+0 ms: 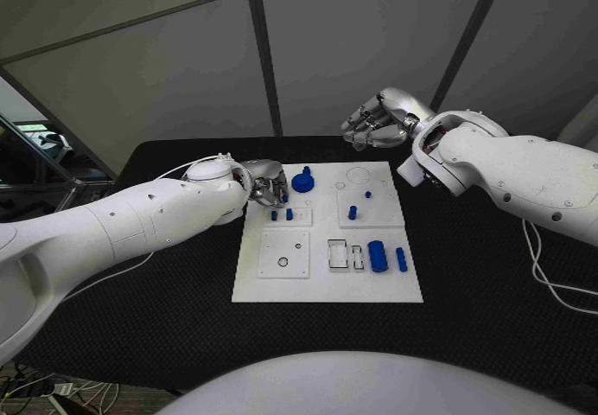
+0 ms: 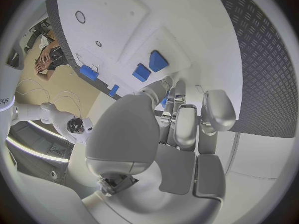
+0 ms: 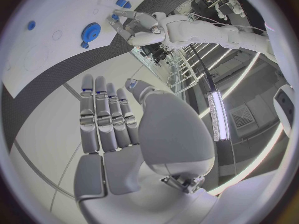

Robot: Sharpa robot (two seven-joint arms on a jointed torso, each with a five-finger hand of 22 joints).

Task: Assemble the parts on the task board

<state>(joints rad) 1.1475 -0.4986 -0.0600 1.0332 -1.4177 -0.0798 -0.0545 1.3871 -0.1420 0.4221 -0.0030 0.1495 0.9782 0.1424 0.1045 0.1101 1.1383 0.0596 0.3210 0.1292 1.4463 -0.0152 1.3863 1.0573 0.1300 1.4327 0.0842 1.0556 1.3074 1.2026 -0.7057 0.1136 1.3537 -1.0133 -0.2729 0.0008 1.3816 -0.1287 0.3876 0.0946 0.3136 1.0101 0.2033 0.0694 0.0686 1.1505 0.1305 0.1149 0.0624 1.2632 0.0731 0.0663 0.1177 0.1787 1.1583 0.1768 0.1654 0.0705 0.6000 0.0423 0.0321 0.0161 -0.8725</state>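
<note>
Now the white task board (image 1: 327,290) lies in the middle of the black table (image 1: 499,303), with the blue parts spread on it. A blue gear (image 1: 303,182) sits near the far edge of the board, toward its left corner. Two short blue pegs (image 1: 282,214) stand just below it in a raised rectangular plate. Another small peg (image 1: 353,211) stands in the square plate on the right side of the board. Near the right edge, a thick blue cylinder (image 1: 378,256) and a thinner blue bar (image 1: 401,259) lie side by side, just beside two rectangular slots.

The left hand (image 1: 262,183) is at the far left corner of the board, just beside the gear and above the two pegs. In the left wrist view its fingers (image 2: 187,127) are curled together and point down to the board near the blue pieces; I cannot tell if they pinch something or touch the board.

The right hand (image 1: 378,118) is raised beyond the far edge of the board, well apart from all parts. In the right wrist view its fingers (image 3: 106,119) are straight, close side by side, and hold nothing.
</note>
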